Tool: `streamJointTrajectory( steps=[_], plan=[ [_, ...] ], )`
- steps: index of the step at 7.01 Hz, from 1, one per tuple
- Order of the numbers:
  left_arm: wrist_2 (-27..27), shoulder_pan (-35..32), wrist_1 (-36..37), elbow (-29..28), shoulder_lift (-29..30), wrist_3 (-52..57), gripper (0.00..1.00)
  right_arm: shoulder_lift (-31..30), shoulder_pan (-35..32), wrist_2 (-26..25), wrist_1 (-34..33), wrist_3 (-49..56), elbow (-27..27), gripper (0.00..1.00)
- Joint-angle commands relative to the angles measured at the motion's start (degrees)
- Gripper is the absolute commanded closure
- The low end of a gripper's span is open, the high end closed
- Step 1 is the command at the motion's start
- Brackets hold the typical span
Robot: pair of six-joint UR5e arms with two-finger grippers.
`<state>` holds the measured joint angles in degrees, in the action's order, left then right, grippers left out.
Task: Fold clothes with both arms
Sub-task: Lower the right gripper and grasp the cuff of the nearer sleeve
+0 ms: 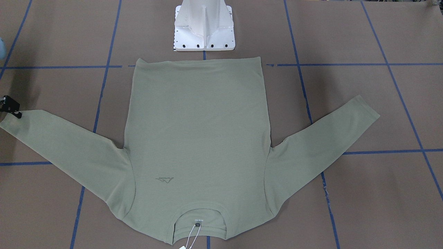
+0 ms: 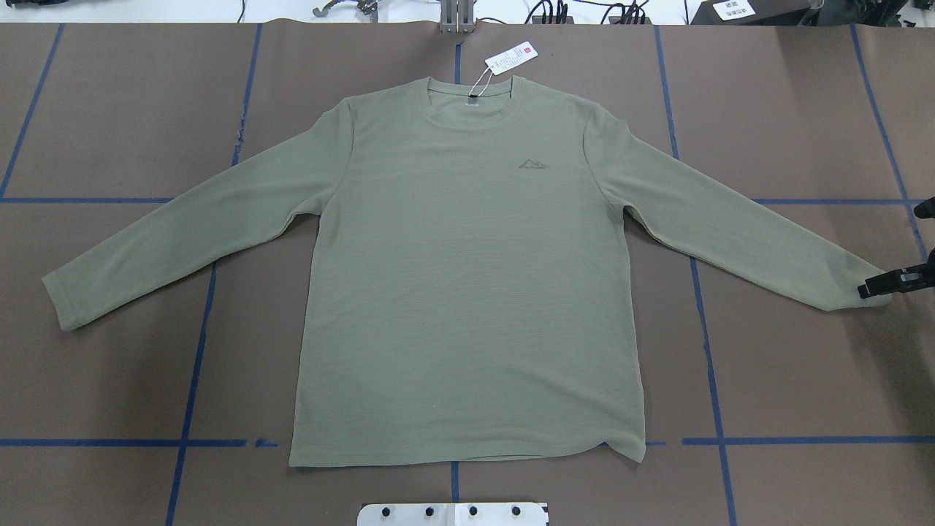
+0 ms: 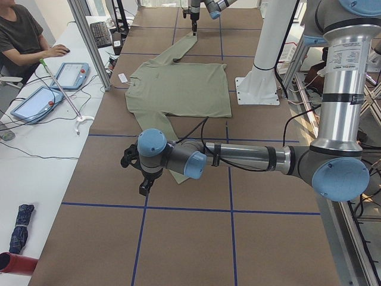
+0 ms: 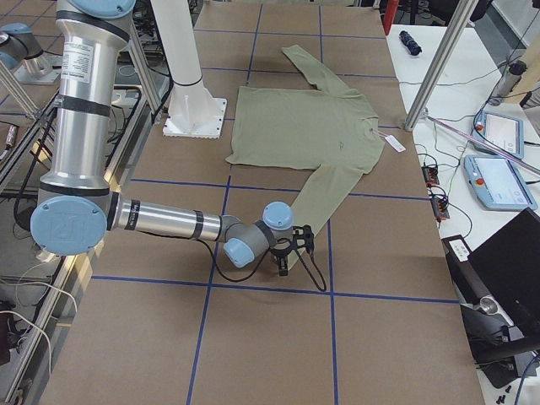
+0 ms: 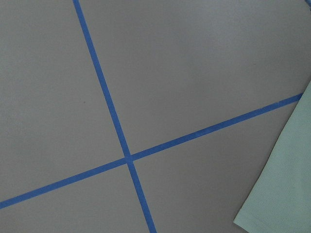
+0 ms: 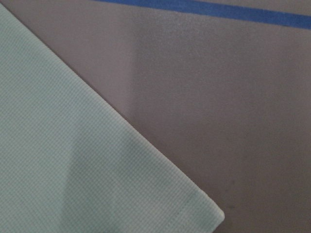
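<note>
In the front-facing view the sage-green shirt [image 1: 197, 131] lies flat and front up on the brown worktop [image 1: 380, 193], hem toward the white pedestal [image 1: 204, 34], neck toward the camera, both sleeves spread out to the sides; the right claw [image 1: 15, 112] sits at the view's left edge, one black fingertip touching the end of that sleeve's cuff [image 1: 8, 126]; I cannot tell how far it is spread, nor whether it pinches the cloth.

From overhead, the white hang tag [image 2: 510, 58] lies on the worktop just beyond the collar; the right claw [image 2: 876, 285] comes in from the right edge with a black finger laid over the cuff's end.

In the exterior left view the left arm [image 3: 250, 158] stretches low over the worktop; the left claw [image 3: 144, 186] points down near the tip of the near sleeve (its spread cannot be judged from here).

In the exterior right view the right claw [image 4: 283, 263] points down at the near sleeve's tip.

The left wrist view shows two crossing blue tape lines [image 5: 129, 158] and a sleeve edge at the lower right.

In the right wrist view a stitched cuff corner fills the lower left.
</note>
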<state>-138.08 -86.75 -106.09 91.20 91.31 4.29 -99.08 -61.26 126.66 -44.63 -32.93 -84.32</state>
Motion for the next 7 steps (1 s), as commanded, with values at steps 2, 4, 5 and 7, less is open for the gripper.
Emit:
streamJointTrajectory(
  steps=[2, 4, 5, 7],
  plan=[
    [0.09, 0.0, 0.0, -0.23, 0.36, -0.07, 0.0, 0.2, 0.79, 0.08, -0.1, 0.06, -0.22, 1.0],
    [0.09, 0.0, 0.0, -0.32, 0.44, -0.16, 0.0, 0.99, 0.7, 1.47, -0.19, 0.06, -0.75, 1.0],
    [0.09, 0.0, 0.0, -0.41, 0.71, -0.16, 0.0, 1.43, 0.53, 1.92, -0.02, 0.06, -1.8, 1.0],
    [0.09, 0.0, 0.0, -0.41, 0.71, -0.16, 0.0, 1.43, -2.43, 6.46, -0.28, -0.37, -5.32, 1.0]
  ],
)
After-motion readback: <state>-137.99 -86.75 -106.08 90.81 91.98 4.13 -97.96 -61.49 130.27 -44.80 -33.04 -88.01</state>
